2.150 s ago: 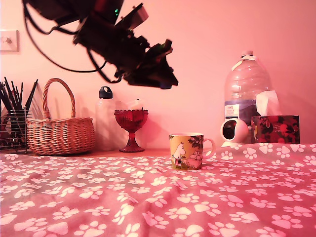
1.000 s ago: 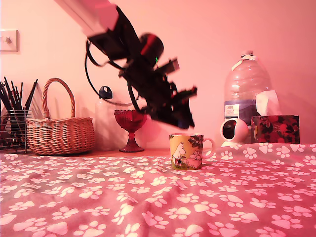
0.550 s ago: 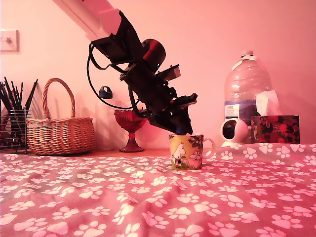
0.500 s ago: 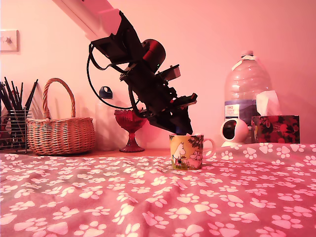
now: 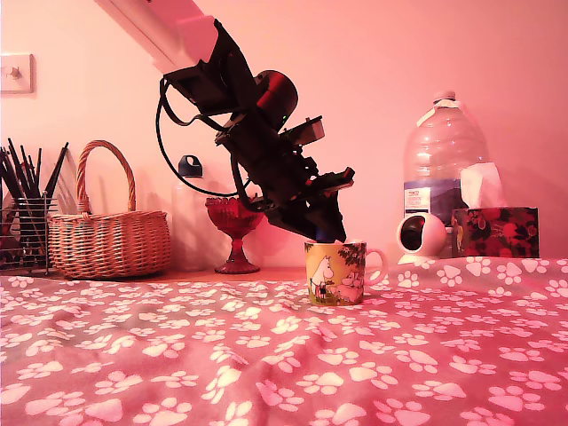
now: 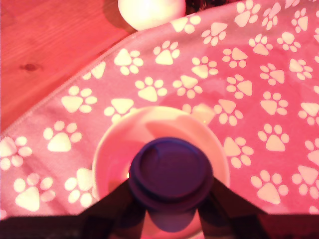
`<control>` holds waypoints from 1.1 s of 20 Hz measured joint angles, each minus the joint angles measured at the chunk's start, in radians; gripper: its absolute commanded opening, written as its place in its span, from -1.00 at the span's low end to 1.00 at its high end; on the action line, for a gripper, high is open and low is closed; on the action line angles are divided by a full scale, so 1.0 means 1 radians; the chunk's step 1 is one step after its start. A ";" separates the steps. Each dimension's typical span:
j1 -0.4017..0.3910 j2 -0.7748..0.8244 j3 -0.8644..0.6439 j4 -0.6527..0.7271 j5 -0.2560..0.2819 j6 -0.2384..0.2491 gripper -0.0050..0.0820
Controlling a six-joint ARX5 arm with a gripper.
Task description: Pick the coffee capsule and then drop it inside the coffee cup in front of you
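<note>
The gripper (image 6: 170, 211) pinches the coffee capsule (image 6: 170, 172) — seemingly just above the coffee cup (image 6: 107, 149).

Frame centre: end effector (image 5: 327, 236) angled down, tip just above coffee cup (image 5: 335, 272) rim. Jaw state unclear, possibly holding something dark. Cup on paw-print cloth (image 5: 266, 355).

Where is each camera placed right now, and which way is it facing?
Exterior view: low at table level, facing the wall; shows the arm and tool above the coffee cup.
Wrist view: on the arm, looking down at a slant; tool fingers hold the coffee capsule over the cup's opening.
Shared: cup, tool, paw-print cloth.
</note>
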 measured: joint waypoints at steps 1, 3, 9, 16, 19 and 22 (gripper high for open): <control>0.000 0.000 0.000 -0.001 0.000 0.000 -0.43; 0.000 0.000 0.000 -0.001 0.000 0.000 -0.43; 0.000 0.000 0.002 -0.010 0.000 -0.001 0.82; 0.000 -0.004 0.018 -0.054 0.002 0.000 0.82; 0.000 -0.008 0.032 -0.100 0.010 0.001 0.74; -0.001 -0.026 0.034 -0.165 0.021 0.002 0.16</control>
